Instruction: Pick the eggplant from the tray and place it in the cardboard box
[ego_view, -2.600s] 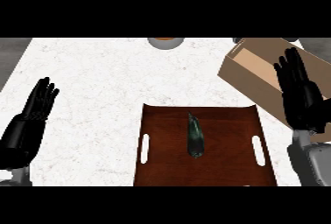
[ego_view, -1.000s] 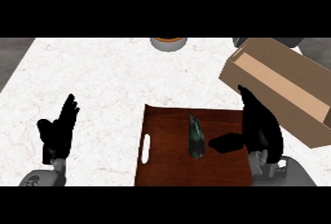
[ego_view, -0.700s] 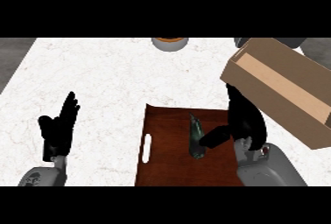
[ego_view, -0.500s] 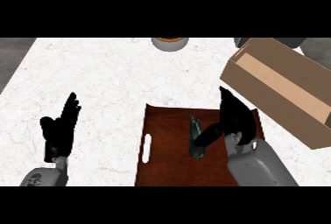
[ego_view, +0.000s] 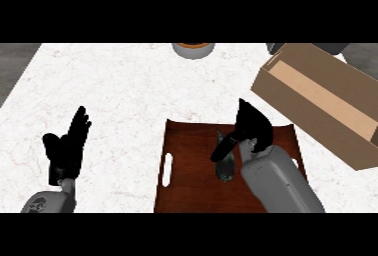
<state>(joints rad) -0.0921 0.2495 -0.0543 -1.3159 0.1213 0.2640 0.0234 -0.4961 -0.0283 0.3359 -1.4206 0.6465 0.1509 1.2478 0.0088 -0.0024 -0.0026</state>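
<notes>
A dark, slender eggplant (ego_view: 227, 169) lies lengthwise in the middle of the brown tray (ego_view: 188, 150). My right hand (ego_view: 252, 126) hovers over the eggplant's right side, open, with its fingers straight and pointing away from me. Its thumb (ego_view: 221, 149) angles down across the eggplant's upper half and hides that part. I cannot tell whether the thumb touches it. The grey forearm covers the tray's right half. The open cardboard box (ego_view: 319, 102) lies tilted at the right, just beyond the tray's corner. My left hand (ego_view: 66, 146) rests open at the left, fingers up.
A grey bowl (ego_view: 193, 50) with an orange rim stands at the counter's far edge. A grey object (ego_view: 276, 48) peeks out behind the box. White counter stretches between my left hand and the tray. The tray has slot handles on both short sides.
My right hand has swung left from the tray's right edge to over the eggplant, thumb now across it. The left hand has stayed in place.
</notes>
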